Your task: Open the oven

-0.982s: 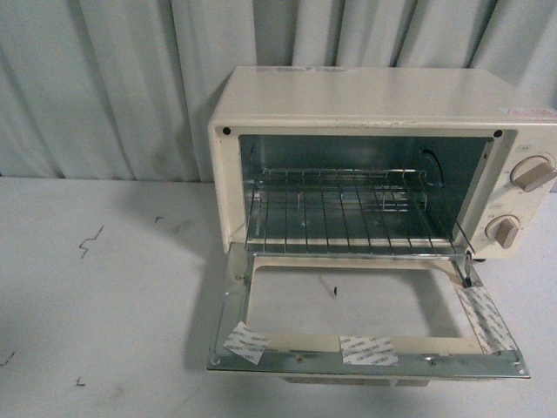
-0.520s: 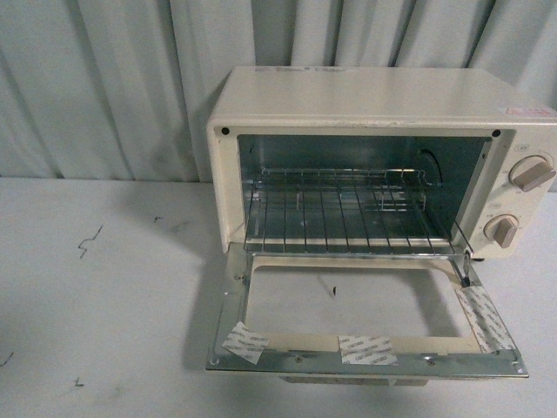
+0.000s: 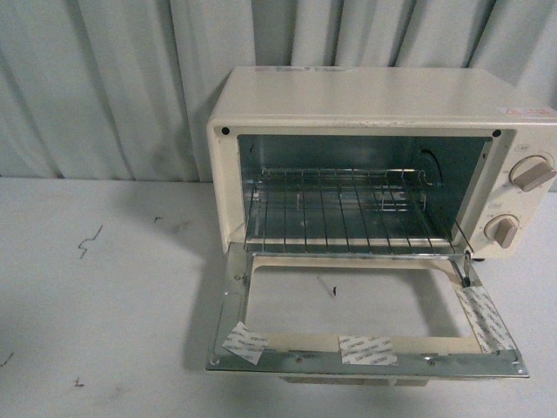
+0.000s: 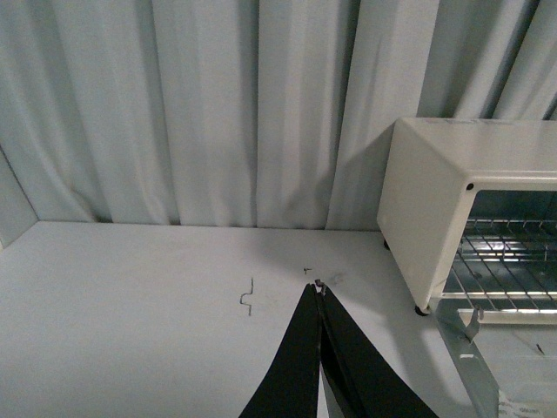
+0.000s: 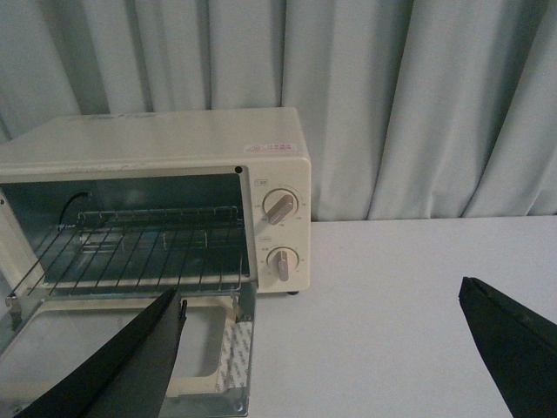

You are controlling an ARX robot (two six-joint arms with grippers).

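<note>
The cream-white oven [image 3: 365, 100] stands on the white table with its glass door [image 3: 365, 335] dropped flat toward me. A wire rack [image 3: 348, 209] shows inside, and two round knobs [image 3: 531, 172] sit on its right panel. No gripper appears in the front view. In the left wrist view my left gripper [image 4: 318, 287] is shut with nothing in it, over bare table left of the oven [image 4: 435, 192]. In the right wrist view my right gripper [image 5: 322, 300] stands wide open and empty, in front of and to the right of the oven [image 5: 157, 148] and its lowered door [image 5: 130, 348].
Grey-white curtains [image 3: 104, 78] hang close behind the oven. The white table [image 3: 96, 296] carries a few small dark scuff marks [image 3: 90, 241] to the oven's left. The lowered door takes up the space in front of the oven, its edge near the table's front.
</note>
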